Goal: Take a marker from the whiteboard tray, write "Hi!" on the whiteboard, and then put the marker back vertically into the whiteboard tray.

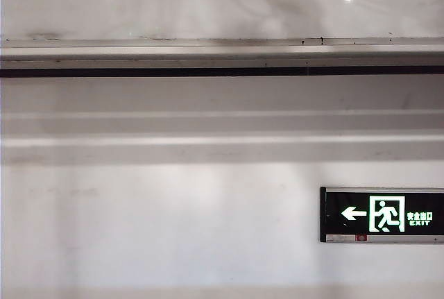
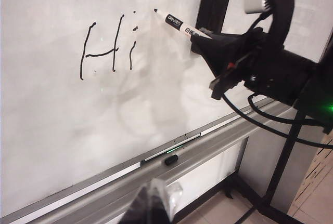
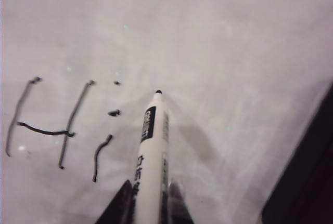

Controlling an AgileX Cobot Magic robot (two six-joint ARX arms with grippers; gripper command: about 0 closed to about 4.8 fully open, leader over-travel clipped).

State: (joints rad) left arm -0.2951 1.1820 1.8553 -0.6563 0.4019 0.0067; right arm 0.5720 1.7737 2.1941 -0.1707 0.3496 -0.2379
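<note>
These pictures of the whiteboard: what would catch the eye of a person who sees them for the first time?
First, the black handwritten "Hi" on the whiteboard. Next, the marker in the right gripper, its tip near the board just beside the letters; the left gripper waits low by the whiteboard tray, where a small black cap lies. In the exterior view, a lit green exit sign glows on the wall below the tray.

**One marker, one board, two grippers**

One marker [image 2: 179, 26] is held in the right gripper [image 2: 208, 39] beside one whiteboard [image 2: 62, 130] bearing two written characters, "Hi". Below the whiteboard: one whiteboard tray [image 2: 208, 151] holding one black cap [image 2: 171, 159], near the left gripper [image 2: 151, 203]. One exit sign [image 1: 381, 214] below the tray
</note>
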